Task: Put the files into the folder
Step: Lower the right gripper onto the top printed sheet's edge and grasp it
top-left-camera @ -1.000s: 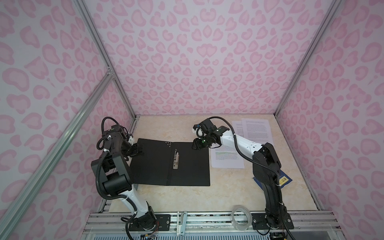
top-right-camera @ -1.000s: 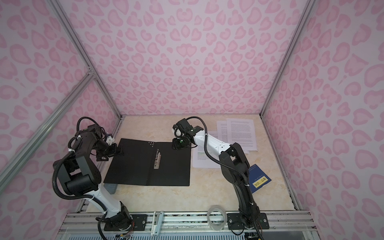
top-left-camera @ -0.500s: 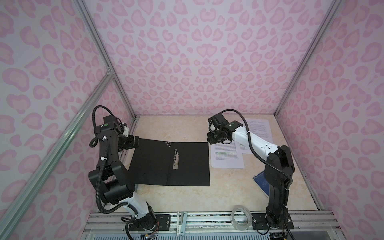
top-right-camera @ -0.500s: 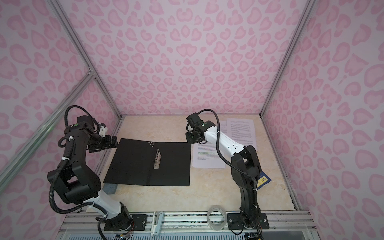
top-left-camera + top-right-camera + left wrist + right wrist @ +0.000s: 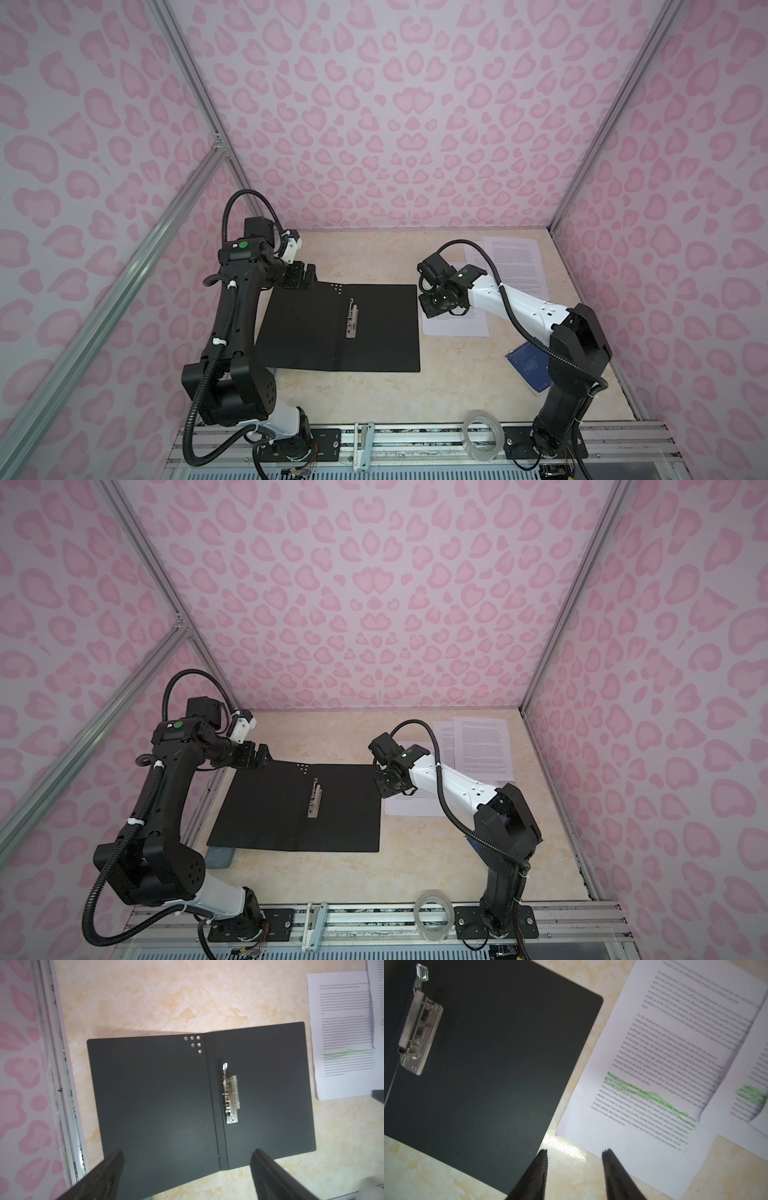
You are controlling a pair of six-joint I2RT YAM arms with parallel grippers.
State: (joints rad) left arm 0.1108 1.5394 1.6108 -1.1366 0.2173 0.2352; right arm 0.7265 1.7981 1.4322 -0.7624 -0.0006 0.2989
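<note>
The folder [image 5: 332, 332] [image 5: 270, 812] lies open and flat, black inside up, with its metal clip [image 5: 352, 318] [image 5: 229, 1097] [image 5: 417, 1028] by the spine. The files lie to its right: one sheet [image 5: 455, 326] [image 5: 415, 806] [image 5: 664, 1064] with green highlighted lines next to the folder, and two overlapping sheets [image 5: 515, 262] [image 5: 482, 746] farther back. My left gripper [image 5: 305, 278] [image 5: 259, 758] [image 5: 188, 1150] hangs wide open over the folder's far left corner, holding nothing. Over the strip of table between folder and nearest sheet, my right gripper [image 5: 432, 305] [image 5: 386, 787] [image 5: 575, 1150] is open and empty.
A dark blue booklet [image 5: 528, 365] lies at the front right, partly behind the right arm. A clear tape roll [image 5: 482, 430] [image 5: 434, 910] sits on the front rail. A grey pad [image 5: 218, 856] shows under the folder's front left corner. Pink walls close three sides.
My right gripper moved right, off the folder's far right part to its right edge beside the nearest sheet, and its jaws widened. The left arm rose and drew back from the folder's left edge.
</note>
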